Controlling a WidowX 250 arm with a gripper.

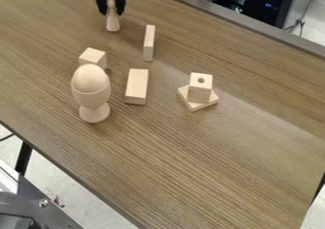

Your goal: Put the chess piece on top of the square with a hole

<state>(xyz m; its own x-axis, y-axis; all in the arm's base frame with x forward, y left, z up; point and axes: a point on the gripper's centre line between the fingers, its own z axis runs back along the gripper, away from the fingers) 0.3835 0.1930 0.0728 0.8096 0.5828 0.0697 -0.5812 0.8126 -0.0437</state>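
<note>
Far left: end effector [111, 0] clenched on the chess piece [112, 23], fingers to either side of its upper part. Piece roughly upright, wide base down; cannot tell whether the base touches the surface [209, 171]. Square with a hole [200, 88] right of the middle, hole facing up, standing on a flat wooden slab [210, 101] set askew beneath it. Piece well apart from it. Left side, nearer: wooden egg cup [94, 113] upright, egg [90, 78] seated in it; small cube [92, 56] just beyond. Between cup and holed square, a rectangular block [137, 84]; farther off, a narrow block [149, 42].
</note>
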